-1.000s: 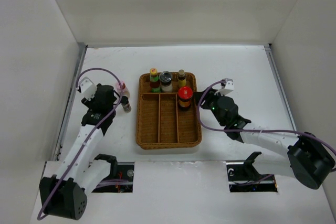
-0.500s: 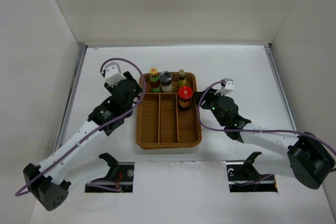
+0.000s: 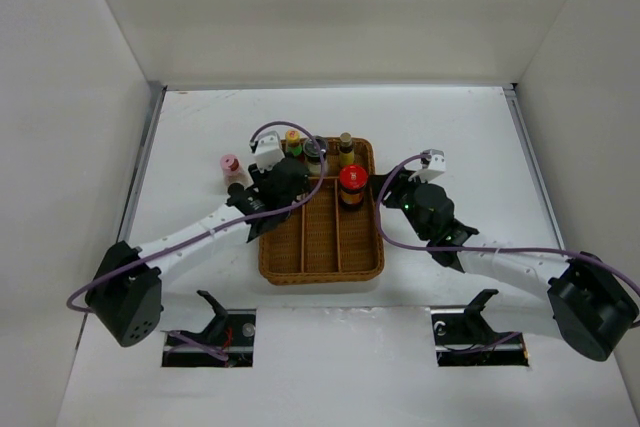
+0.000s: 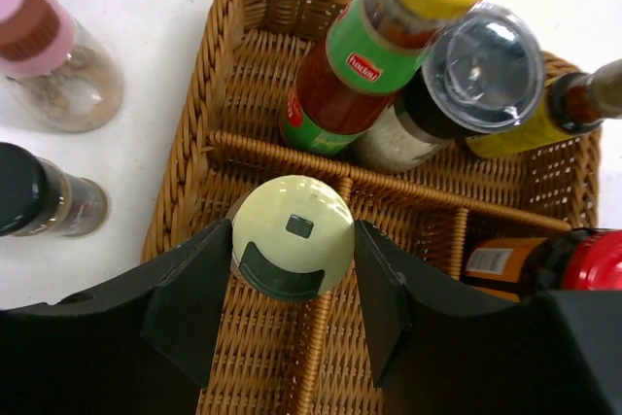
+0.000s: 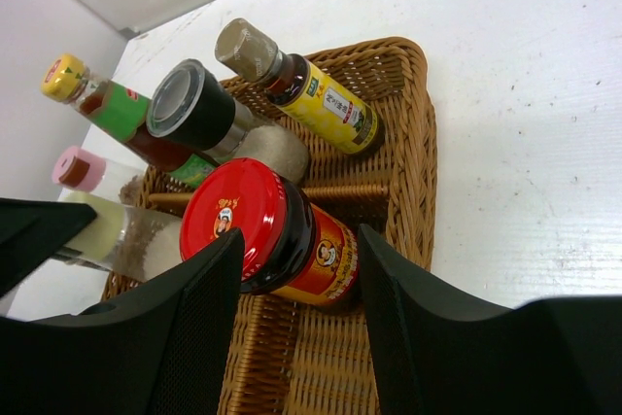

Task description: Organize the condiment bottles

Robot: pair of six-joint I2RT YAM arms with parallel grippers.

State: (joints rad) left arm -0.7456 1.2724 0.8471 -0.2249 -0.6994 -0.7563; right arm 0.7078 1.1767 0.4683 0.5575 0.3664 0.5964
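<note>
My left gripper (image 3: 290, 179) is shut on a bottle with a pale-yellow cap (image 4: 292, 235) and holds it over the left compartments of the brown wicker tray (image 3: 320, 272). My right gripper (image 3: 375, 187) is open, and its fingers are just short of the red-capped jar (image 5: 262, 230) standing in the tray's right compartment. The yellow-capped bottle (image 3: 293, 137), grey-capped jar (image 3: 316, 147) and tan-capped bottle (image 3: 345, 140) stand in the tray's far compartment. A pink-capped bottle (image 3: 230, 163) and a black-capped bottle (image 4: 29, 191) stand on the table left of the tray.
White walls enclose the table on the left, right and far sides. The tray's wicker dividers (image 4: 321, 167) run under the held bottle. Purple cables loop over both arms.
My left arm has swung right from beside the pink-capped bottle to over the tray, carrying the pale-yellow-capped bottle. The right arm has not moved.
</note>
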